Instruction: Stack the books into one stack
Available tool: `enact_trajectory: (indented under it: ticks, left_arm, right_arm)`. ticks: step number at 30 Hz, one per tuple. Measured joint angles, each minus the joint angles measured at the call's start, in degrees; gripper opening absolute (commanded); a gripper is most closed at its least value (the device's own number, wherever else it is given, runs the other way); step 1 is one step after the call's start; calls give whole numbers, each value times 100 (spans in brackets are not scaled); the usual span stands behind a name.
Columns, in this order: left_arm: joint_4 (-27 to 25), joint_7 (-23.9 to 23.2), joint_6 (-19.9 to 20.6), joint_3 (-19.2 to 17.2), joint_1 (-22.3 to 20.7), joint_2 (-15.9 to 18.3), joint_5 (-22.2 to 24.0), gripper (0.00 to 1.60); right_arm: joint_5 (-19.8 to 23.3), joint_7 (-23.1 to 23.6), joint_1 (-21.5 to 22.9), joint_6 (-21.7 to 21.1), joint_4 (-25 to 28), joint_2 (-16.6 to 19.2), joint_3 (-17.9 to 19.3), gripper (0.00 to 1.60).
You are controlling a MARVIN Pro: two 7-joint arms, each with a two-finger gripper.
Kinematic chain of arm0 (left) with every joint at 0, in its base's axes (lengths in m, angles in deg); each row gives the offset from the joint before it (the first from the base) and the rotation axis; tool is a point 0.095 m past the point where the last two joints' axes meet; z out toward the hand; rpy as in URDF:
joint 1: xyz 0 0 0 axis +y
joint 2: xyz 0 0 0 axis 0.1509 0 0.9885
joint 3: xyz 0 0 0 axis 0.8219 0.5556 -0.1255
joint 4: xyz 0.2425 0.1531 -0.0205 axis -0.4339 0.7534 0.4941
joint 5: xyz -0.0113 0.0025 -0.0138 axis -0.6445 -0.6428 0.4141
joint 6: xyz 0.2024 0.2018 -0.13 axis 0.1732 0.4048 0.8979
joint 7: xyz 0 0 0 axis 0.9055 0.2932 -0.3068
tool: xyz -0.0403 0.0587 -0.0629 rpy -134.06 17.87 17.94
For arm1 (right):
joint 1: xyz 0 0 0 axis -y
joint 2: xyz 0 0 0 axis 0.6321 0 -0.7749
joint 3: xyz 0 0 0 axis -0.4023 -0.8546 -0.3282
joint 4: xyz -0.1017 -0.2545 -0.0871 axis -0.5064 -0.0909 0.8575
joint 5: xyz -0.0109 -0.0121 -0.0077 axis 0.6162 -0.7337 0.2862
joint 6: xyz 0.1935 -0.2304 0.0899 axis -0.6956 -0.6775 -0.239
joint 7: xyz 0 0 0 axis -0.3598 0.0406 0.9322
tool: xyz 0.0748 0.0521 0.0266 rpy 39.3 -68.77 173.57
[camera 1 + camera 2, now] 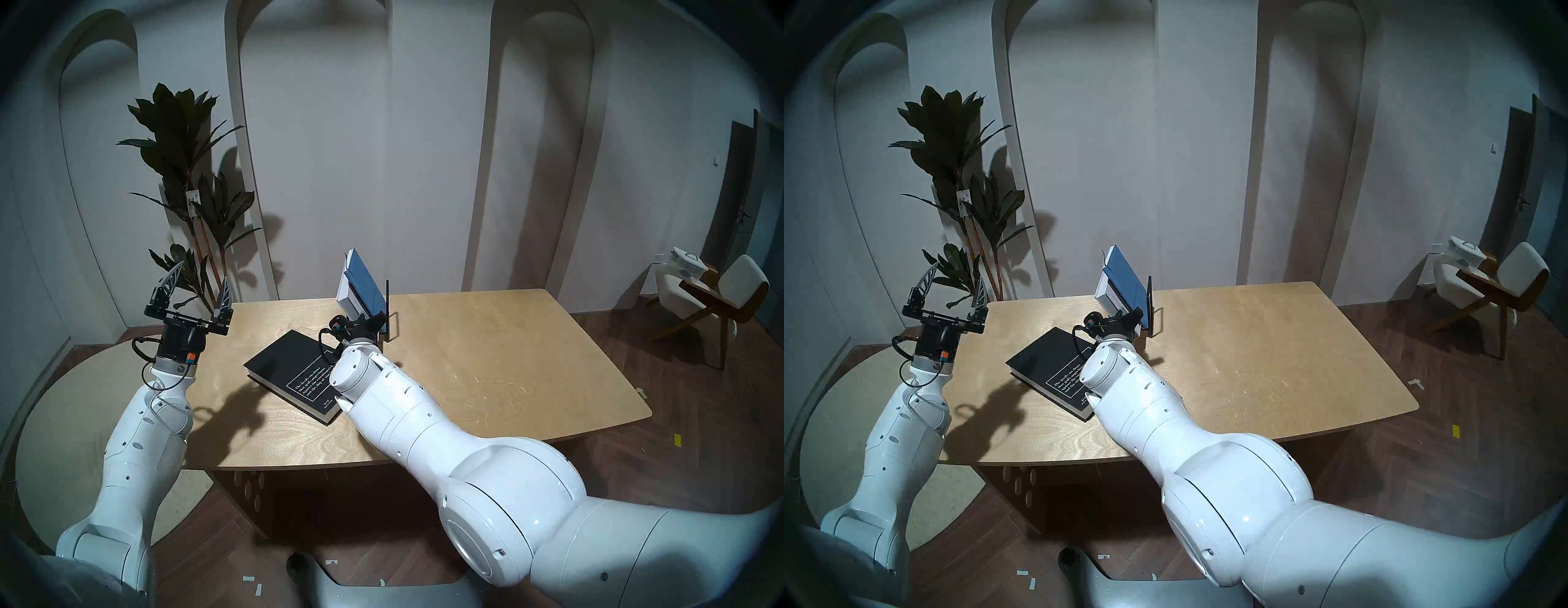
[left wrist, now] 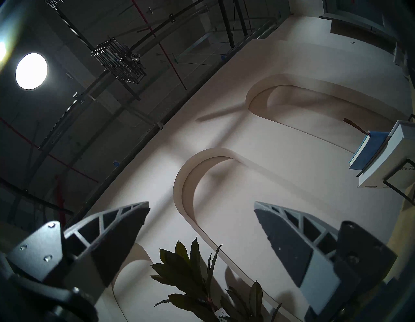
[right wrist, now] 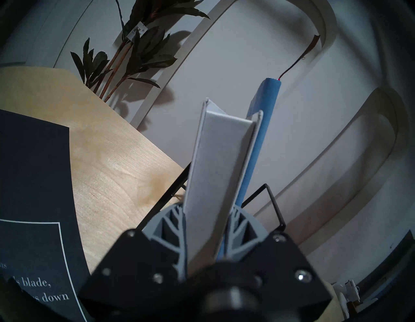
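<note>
- Two books stand in the wire rack (image 1: 388, 312) at the counter's (image 1: 488, 352) far side: white-spined book (image 3: 215, 180), blue book (image 3: 258, 144).
- Right gripper's (image 3: 205, 233) fingers pinch the white-spined book to pull it out.
- Black book (image 1: 292, 369) lies flat, nearer, as the base.
- Left gripper (image 1: 193, 293) hangs spread, clear.

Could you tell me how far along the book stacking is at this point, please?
Done: the black book lies flat on the table as a base. In hand: the right hand is shut on the white-spined book, which stands in the wire rack beside the blue book. The left hand is open and empty. Left: both rack books must go onto the black one.
</note>
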Motion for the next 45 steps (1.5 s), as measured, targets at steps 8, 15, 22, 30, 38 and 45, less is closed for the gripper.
enact_trajectory:
  ticks: [8, 15, 22, 30, 38, 45]
  left_arm:
    - [-146, -202, 148, -32, 68, -8, 192, 160]
    - [-317, -418, 309, -65, 152, -18, 398, 160]
    - [-501, -638, 480, -96, 264, -21, 612, 160]
    - [-727, -902, 689, -135, 414, -23, 866, 160]
    - [-1048, -1266, 989, -194, 613, -22, 1215, 160]
    - [-1357, -1619, 1306, -250, 781, -15, 1547, 160]
  right_arm:
    - [-72, -471, 104, 204, -30, -59, -30, 0]
    - [-211, -945, 190, 449, -68, -77, -172, 0]
    - [-348, -1372, 233, 717, -151, -88, -316, 0]
    - [-522, -1872, 296, 987, -218, -118, -504, 0]
    - [-753, -2445, 361, 1311, -302, -174, -769, 0]
    - [-953, -2860, 415, 1602, -384, -189, -999, 0]
